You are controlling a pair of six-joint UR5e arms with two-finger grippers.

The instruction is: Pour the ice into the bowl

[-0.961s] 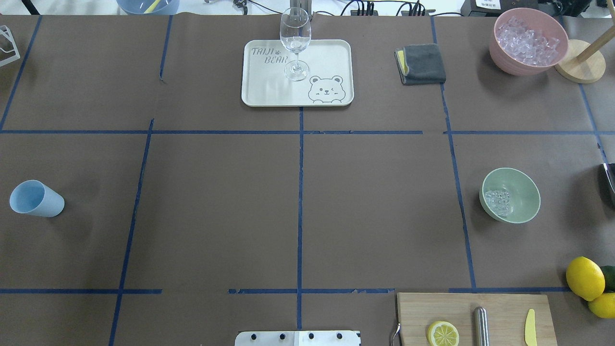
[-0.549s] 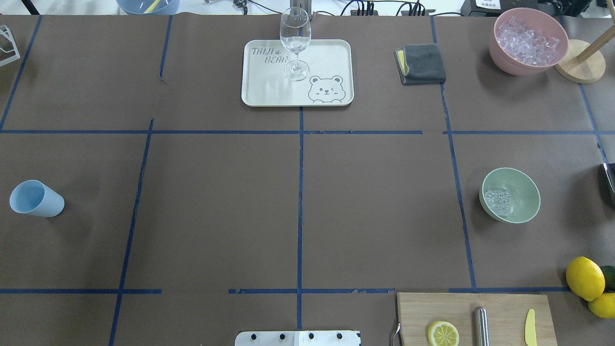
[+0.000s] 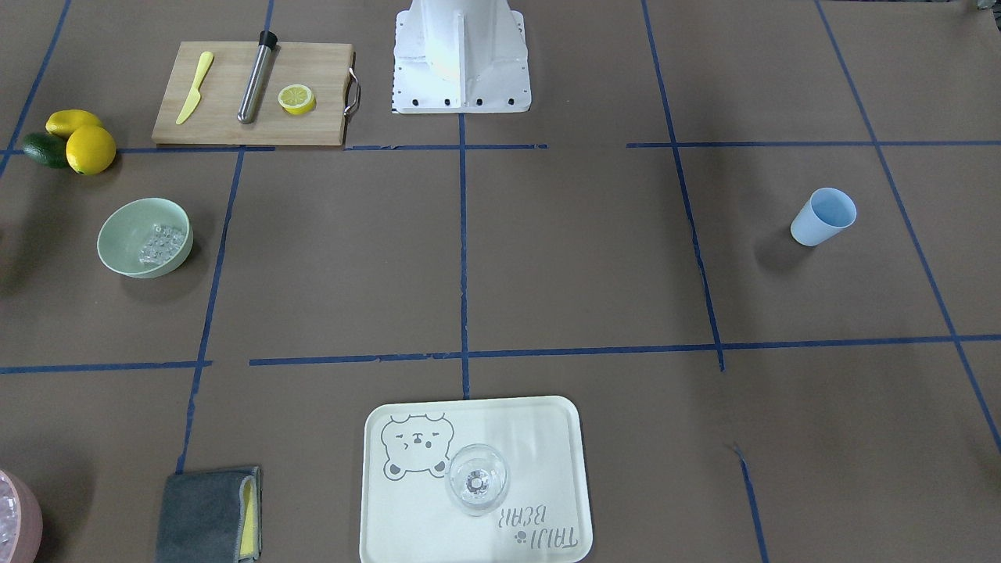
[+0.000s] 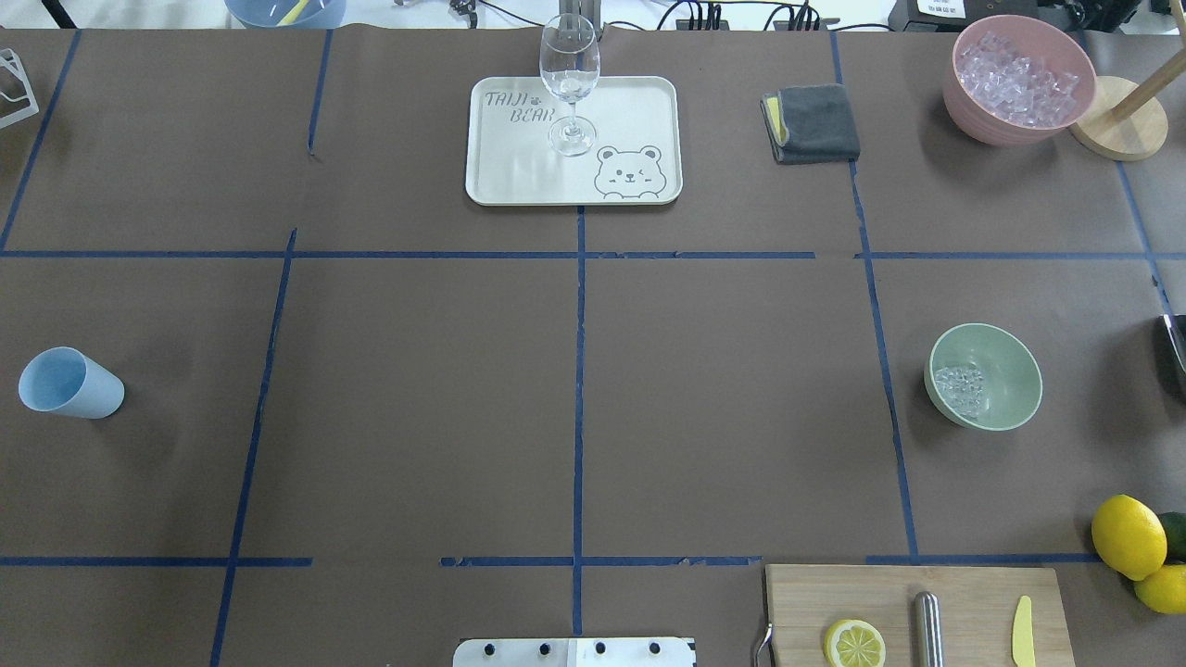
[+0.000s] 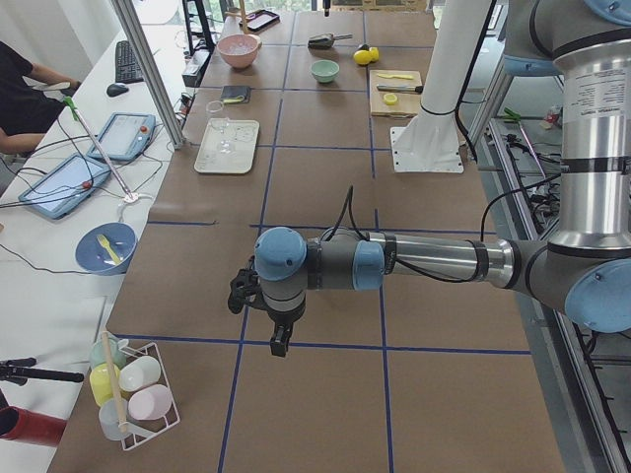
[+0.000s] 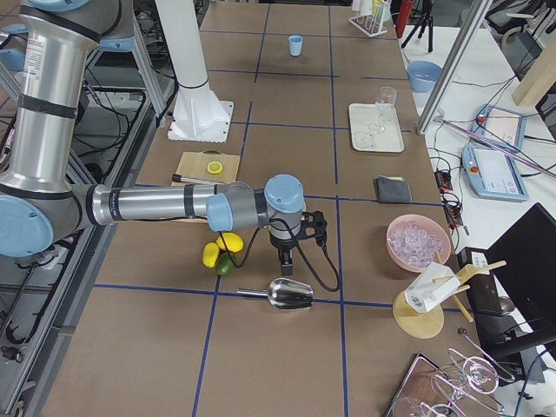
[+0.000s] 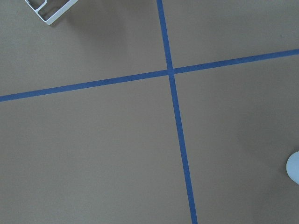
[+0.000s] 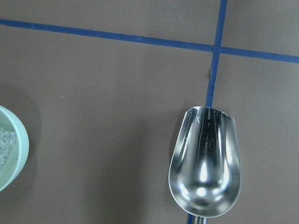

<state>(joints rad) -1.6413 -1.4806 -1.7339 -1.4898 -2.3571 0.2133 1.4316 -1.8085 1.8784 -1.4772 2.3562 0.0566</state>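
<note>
The pale mint-green bowl (image 4: 1012, 369) stands on the right of the table, with a small heap of clear ice (image 4: 959, 389) in its bottom; the front-facing view shows the bowl (image 3: 123, 227) and ice (image 3: 162, 244) too. The bowl's rim (image 8: 18, 154) sits at the left edge of the right wrist view, beside an empty steel scoop (image 8: 205, 168) lying on the table. My right gripper (image 6: 284, 265) points down just above the scoop (image 6: 291, 295); I cannot tell if it is open or shut. My left gripper (image 5: 280, 345) hangs over bare table far from the bowl, state unclear.
A pink tub (image 4: 964, 93) full of ice stands at the back right beside a wooden stand (image 4: 1119, 130). A wine glass (image 4: 569, 74) stands on a tray (image 4: 639, 111). A grey cloth (image 4: 815, 122), blue cup (image 4: 69, 383), lemons (image 4: 1127, 535) and cutting board (image 4: 964, 597) lie around.
</note>
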